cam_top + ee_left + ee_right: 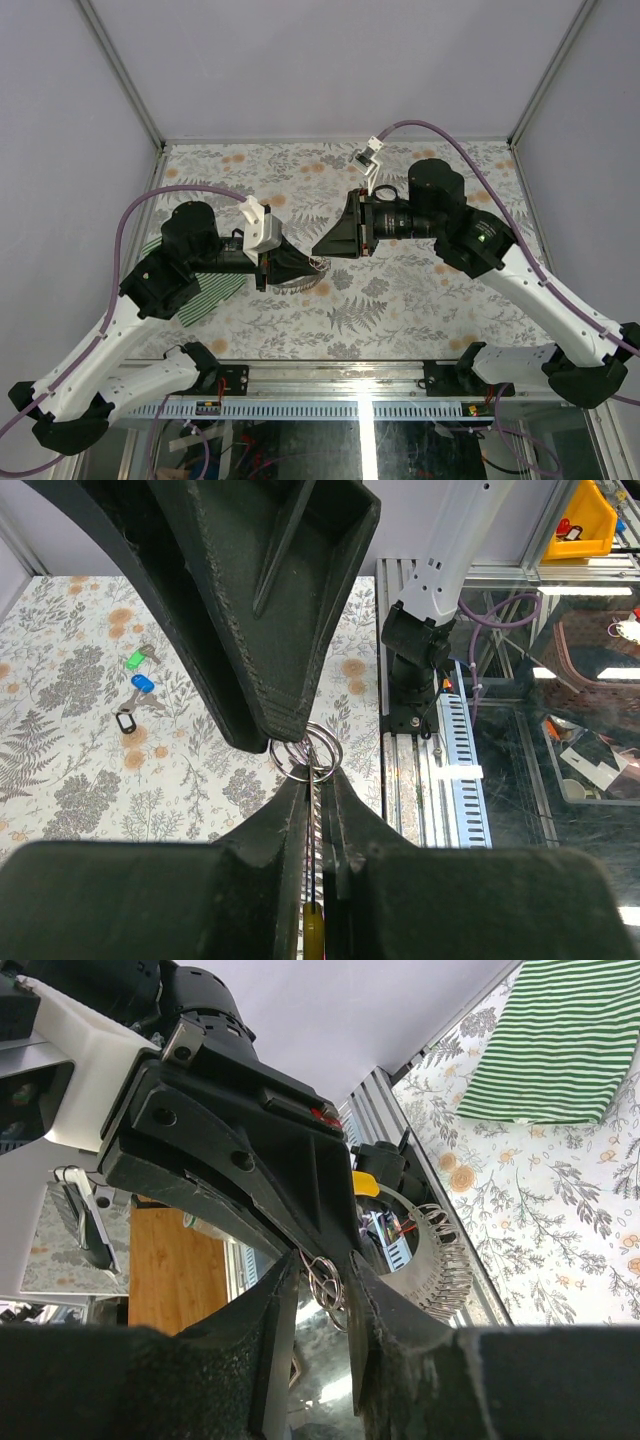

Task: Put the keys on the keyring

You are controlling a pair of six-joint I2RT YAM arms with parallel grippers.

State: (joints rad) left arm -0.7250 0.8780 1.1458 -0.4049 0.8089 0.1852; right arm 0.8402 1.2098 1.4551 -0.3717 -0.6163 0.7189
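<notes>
The keyring (311, 752) is held up over the middle of the table (60, 780). The left claw (318, 780) is squeezed tight on its chain, with the yellow tag (313, 925) tucked between the fingers. The right claw (322, 1268) points in from the other side with its 2 fingers a little apart and the ring loops between them, but I cannot tell if they pinch the ring. The green key (135, 660) and the blue key (143, 683) lie close together on the table, well away from the keyring, and a striped cloth (560, 1050) lies flat there too.
</notes>
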